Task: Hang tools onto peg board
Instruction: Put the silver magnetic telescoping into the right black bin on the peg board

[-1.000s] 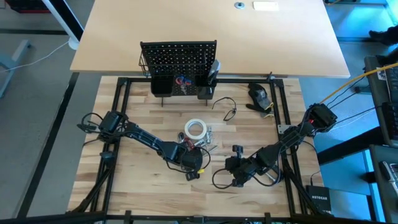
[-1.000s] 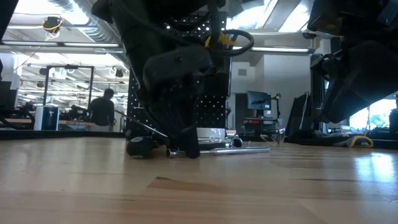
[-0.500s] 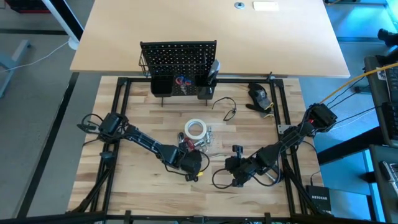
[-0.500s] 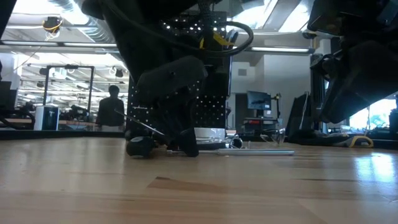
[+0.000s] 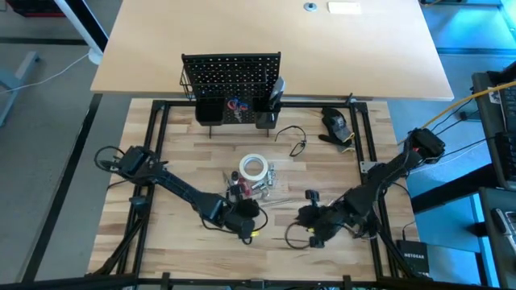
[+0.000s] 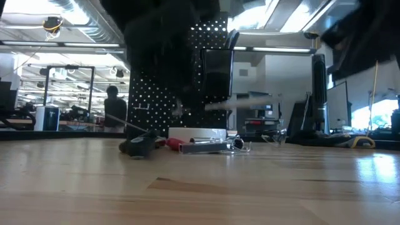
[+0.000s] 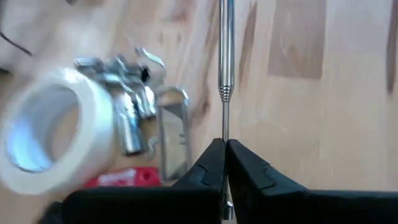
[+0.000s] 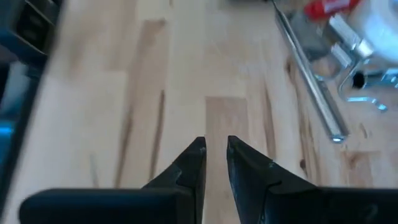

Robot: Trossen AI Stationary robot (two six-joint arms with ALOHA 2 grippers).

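Pale planked wooden bench (image 5: 185, 153), smooth and matte. Upright black perforated peg board (image 5: 231, 74) at far edge, square black cups below, red-handled scissors (image 5: 235, 104) in 1. Round white tape roll (image 5: 253, 167) mid-bench beside silver sockets and metal hooks. Left gripper (image 7: 224, 152) fingers closed on thin silver telescoping rod (image 7: 225, 59). Right gripper (image 8: 215, 155) low over bare planks, fingers slightly apart, gripping nothing.

Left gripper (image 7: 224, 144) low over the tabletop, fingers pinched together on a thin rod; right gripper (image 8: 216, 146) hovers, fingers slightly parted, empty.
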